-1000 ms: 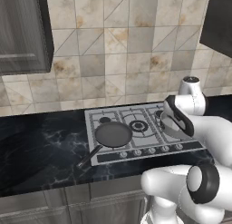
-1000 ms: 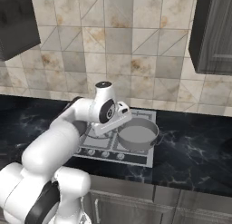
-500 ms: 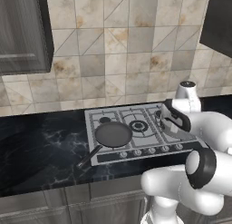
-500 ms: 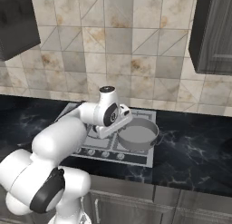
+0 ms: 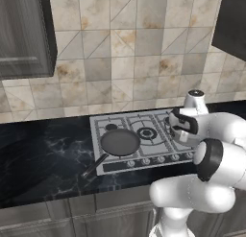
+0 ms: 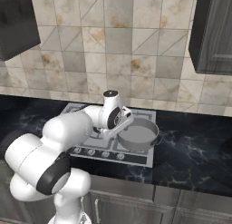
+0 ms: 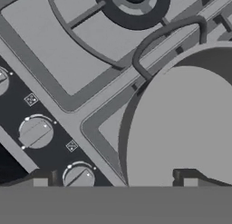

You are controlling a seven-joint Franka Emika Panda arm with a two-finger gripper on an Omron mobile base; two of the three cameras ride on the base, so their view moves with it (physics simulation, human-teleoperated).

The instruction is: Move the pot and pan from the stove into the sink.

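The silver-grey pot (image 6: 138, 133) stands on the right side of the stove (image 6: 136, 158). In the hand view its pale inside (image 7: 181, 128) and a loop handle (image 7: 167, 32) show. My gripper (image 7: 113, 177) hangs open over the pot's left wall, one fingertip (image 7: 186, 177) above the pot's inside and the other over the knob row. From the right base view the gripper (image 6: 123, 128) sits at the pot's left rim. The dark pan (image 5: 120, 141) rests on the stove's front left burner, its handle (image 5: 93, 166) pointing over the front edge. The sink is out of view.
Black marble counter (image 5: 43, 159) runs either side of the stove (image 5: 144, 152). Small knobs (image 7: 36, 131) line the stove's front. A black burner (image 5: 146, 133) sits at the stove's middle. Dark wall cabinets (image 5: 24, 34) hang above.
The hand has come down and slightly toward the pot's rim, with the elbow swinging higher. The jaws stayed open. Pot and pan have not moved.
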